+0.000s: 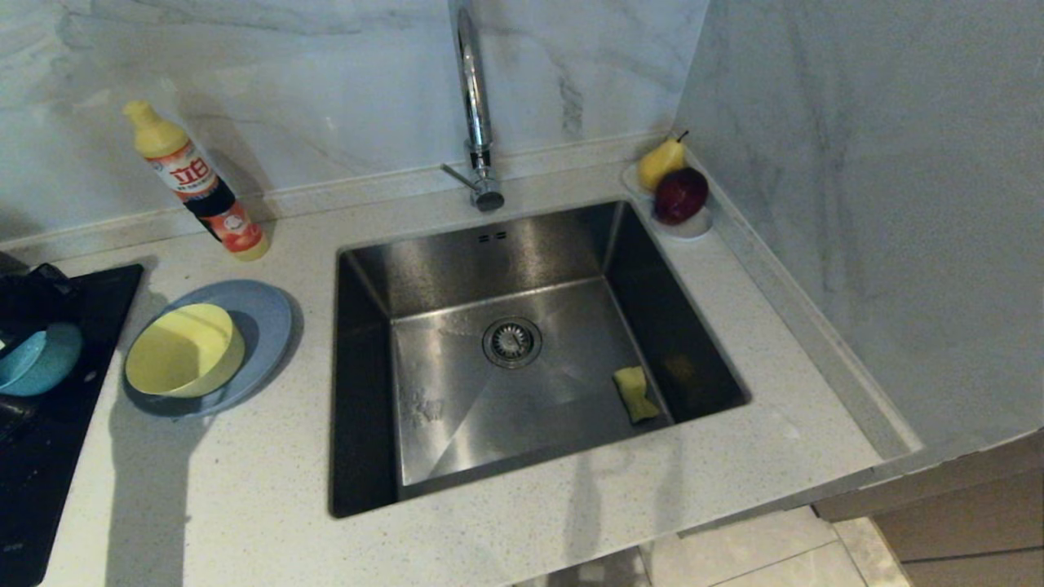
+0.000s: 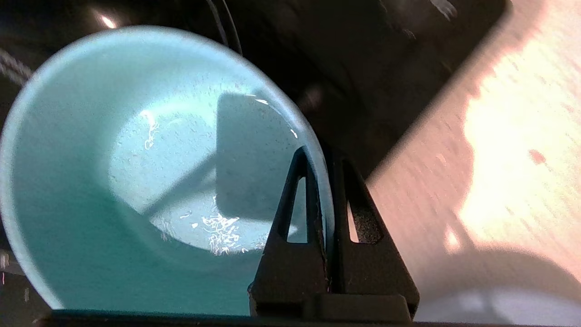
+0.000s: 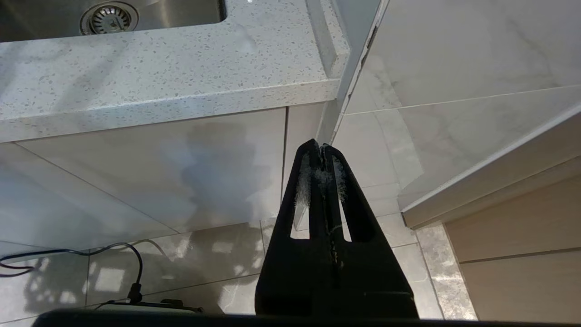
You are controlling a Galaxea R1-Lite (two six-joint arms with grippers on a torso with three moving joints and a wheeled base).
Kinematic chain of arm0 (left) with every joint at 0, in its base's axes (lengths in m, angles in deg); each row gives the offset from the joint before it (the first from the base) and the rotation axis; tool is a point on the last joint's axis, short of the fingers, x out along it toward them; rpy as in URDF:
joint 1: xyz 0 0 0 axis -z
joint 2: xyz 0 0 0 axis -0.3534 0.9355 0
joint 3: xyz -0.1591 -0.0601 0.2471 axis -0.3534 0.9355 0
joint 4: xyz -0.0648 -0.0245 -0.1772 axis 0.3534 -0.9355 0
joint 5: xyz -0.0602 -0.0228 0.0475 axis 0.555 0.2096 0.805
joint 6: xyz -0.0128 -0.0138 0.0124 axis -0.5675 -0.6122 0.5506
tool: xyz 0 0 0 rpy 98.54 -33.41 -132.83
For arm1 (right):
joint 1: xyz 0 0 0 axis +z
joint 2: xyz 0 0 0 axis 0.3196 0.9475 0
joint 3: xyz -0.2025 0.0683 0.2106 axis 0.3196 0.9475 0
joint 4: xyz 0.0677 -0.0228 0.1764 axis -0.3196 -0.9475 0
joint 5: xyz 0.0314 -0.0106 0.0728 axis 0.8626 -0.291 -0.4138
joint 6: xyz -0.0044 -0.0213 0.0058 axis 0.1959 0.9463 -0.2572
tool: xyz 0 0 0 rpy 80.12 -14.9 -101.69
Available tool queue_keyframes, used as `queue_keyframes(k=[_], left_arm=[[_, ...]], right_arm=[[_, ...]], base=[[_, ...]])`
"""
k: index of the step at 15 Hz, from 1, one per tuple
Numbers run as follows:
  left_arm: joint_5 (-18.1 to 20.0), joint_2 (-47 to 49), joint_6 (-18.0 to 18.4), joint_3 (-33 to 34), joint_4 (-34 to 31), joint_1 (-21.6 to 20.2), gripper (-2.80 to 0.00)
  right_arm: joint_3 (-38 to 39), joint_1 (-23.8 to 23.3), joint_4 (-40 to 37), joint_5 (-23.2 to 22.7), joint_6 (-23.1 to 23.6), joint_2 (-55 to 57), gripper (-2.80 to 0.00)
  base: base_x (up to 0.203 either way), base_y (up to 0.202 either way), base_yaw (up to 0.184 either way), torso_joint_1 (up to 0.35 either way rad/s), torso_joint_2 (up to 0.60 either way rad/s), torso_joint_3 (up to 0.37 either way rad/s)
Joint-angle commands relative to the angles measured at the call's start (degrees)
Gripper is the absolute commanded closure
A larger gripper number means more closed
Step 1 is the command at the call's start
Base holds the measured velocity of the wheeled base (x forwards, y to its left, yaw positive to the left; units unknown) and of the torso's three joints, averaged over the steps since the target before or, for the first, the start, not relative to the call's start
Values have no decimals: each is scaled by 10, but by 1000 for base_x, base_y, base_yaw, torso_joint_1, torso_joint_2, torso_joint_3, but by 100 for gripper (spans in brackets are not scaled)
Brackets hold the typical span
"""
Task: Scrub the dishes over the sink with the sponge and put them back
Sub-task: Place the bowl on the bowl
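The left hand (image 2: pixel 323 159) pinches the rim of the small teal-blue bowl (image 2: pixel 136 181) over the black stove top (image 1: pixel 57 424), at the left edge of the pale speckled worktop (image 1: pixel 245 489). The small yellow bowl (image 1: pixel 183 350) sits on the flat grey-blue plate (image 1: pixel 265 314). The yellow-green sponge (image 1: pixel 635 394) lies in the steel sink (image 1: pixel 457 408). The right hand (image 3: pixel 323 147) hangs higher than the worktop, pressed together.

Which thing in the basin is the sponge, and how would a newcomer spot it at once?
Start at the steel sink set into the pale counter, under the tall chrome tap. On the sink floor, past the round drain toward the right wall, lies the sponge. It is the only loose thing in the sink: small, yellow, wavy-edged.
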Motion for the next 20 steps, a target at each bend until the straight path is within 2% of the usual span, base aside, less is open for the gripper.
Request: queue_keyframes(k=[1,3,6,8,10,12,13,16,20], left_arm=[[31,-55,-2,0,-31,2,0],[61,-112,-5,0,-73,15,0],[69,-183,-4,0,-137,71,0],[55,-204,-2,1,-178,112,0],[15,-206,0,4,-207,151,0],[1,-207,1,14,-224,172,0],[-6,-206,1,18,-224,184,0],[-70,-198,3,70,-213,210,0],[-86,-183,3,142,-120,220,0]], right_arm=[[0,1,0,0,0,-1,0],[0,1,0,0,0,-1,0],[0,1,0,0,0,-1,0],[0,1,0,0,0,-1,0],[0,1,0,0,0,-1,0],[0,1,0,0,0,-1,0],[0,1,0,0,0,-1,0],[0,0,0,0,0,-1,0],[0,1,0,0,0,-1,0]], base=[[0,0,0,0,0,0],[0,0,0,0,0,0],[0,0,0,0,0,0],[0,0,0,0,0,0],[0,0,0,0,0,0],[0,0,0,0,0,0],[0,0,0,0,0,0],[0,0,0,0,0,0],[0,0,0,0,0,0]])
